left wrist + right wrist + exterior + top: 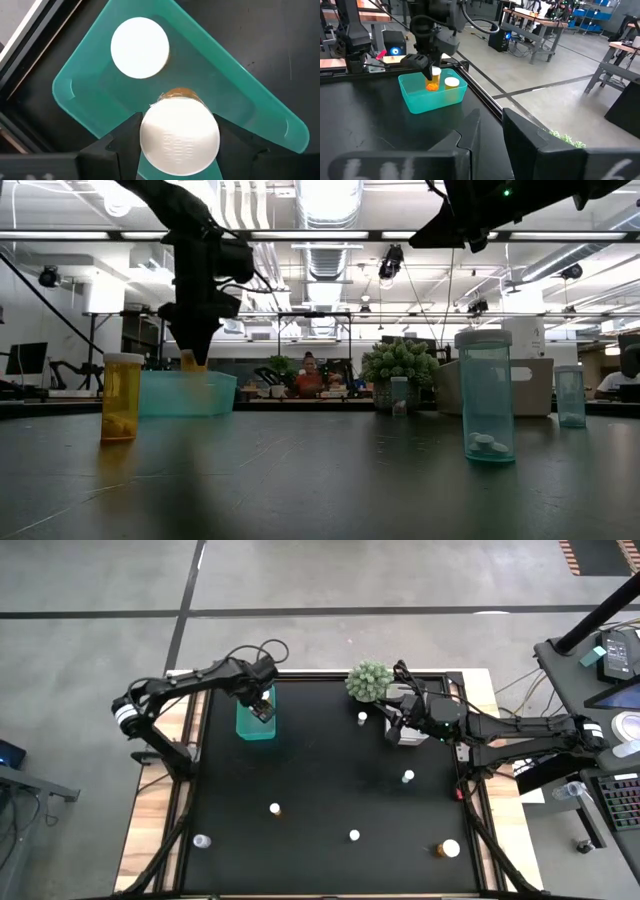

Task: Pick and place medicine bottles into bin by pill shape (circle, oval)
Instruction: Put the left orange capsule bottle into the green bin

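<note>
The fingers [120, 145] of the left gripper [179, 150] are clamped on an amber medicine bottle [179, 139] held over the teal bin [240, 80], beside a bottle already inside [140, 47], which could be toppled if the release is made off-centre.

1. Teal translucent bin [254, 722], upper left.
2. Amber bottle [179, 136] with white cap, lower centre.
3. Spiky green plant ball [368, 681], upper centre.
4. Black table [320, 770].
5. Dark left gripper [427, 70], upper left.
</note>
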Controlling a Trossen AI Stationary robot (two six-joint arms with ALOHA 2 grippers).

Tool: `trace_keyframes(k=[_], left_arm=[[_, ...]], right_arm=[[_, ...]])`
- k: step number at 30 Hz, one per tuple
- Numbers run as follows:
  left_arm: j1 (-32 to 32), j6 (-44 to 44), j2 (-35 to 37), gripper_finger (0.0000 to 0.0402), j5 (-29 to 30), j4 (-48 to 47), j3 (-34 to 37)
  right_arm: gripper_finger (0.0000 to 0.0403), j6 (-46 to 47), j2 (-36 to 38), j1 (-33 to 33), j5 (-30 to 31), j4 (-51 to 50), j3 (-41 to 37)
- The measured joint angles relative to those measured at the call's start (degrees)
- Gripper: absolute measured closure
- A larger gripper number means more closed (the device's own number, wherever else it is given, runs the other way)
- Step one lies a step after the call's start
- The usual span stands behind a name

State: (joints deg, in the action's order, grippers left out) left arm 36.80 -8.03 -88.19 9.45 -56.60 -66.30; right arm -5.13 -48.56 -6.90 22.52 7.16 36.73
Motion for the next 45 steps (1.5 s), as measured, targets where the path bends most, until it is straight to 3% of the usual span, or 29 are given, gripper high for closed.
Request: trace_keyframes(k=[45], left_arm=[[1.88,-0.3,-0.21,0.0201,0.37,1.43,1.89]], right_arm=[[0.033,-0.04,0.02,-0.07,0.0,-0.24,0.0]])
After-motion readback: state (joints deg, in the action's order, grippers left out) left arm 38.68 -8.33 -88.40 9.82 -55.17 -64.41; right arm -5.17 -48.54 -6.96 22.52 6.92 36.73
